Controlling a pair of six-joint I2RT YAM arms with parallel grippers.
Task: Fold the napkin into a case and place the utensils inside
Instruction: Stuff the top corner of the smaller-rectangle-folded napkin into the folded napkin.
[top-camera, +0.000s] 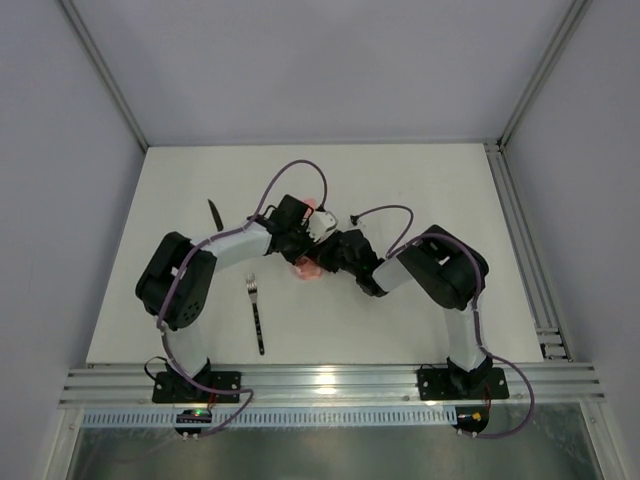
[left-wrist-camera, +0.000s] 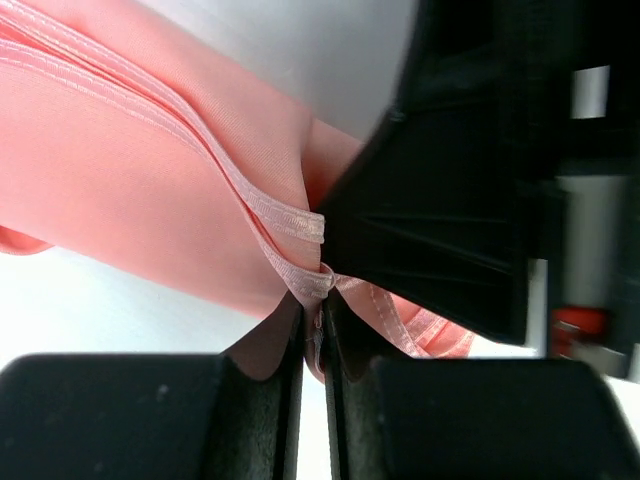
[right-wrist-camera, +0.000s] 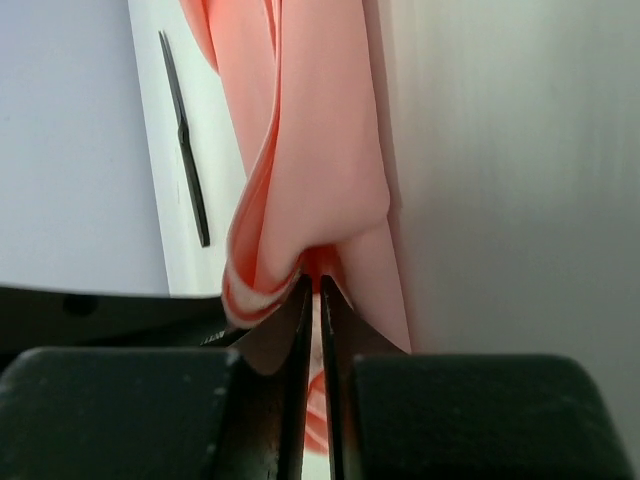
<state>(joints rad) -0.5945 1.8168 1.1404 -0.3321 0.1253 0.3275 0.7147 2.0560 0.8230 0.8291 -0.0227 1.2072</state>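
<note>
The pale-pink napkin (top-camera: 305, 268) is bunched and lifted at the middle of the table, mostly hidden under both wrists. My left gripper (left-wrist-camera: 315, 300) is shut on its hemmed edge (left-wrist-camera: 290, 215), with a thin strip of cloth between the near-closed fingers. Close beside it, my right gripper (right-wrist-camera: 311, 280) is shut on a fold of the napkin (right-wrist-camera: 300, 120), and its black body (left-wrist-camera: 450, 200) fills the right of the left wrist view. The fork (top-camera: 256, 310) lies on the table left of centre. Further back left lies the black knife (top-camera: 214, 213), also visible as the knife (right-wrist-camera: 185, 140) in the right wrist view.
The white table (top-camera: 420, 190) is bounded by grey walls at the sides and back. An aluminium rail (top-camera: 330, 382) runs along the near edge with both arm bases on it. Cables loop above the two wrists.
</note>
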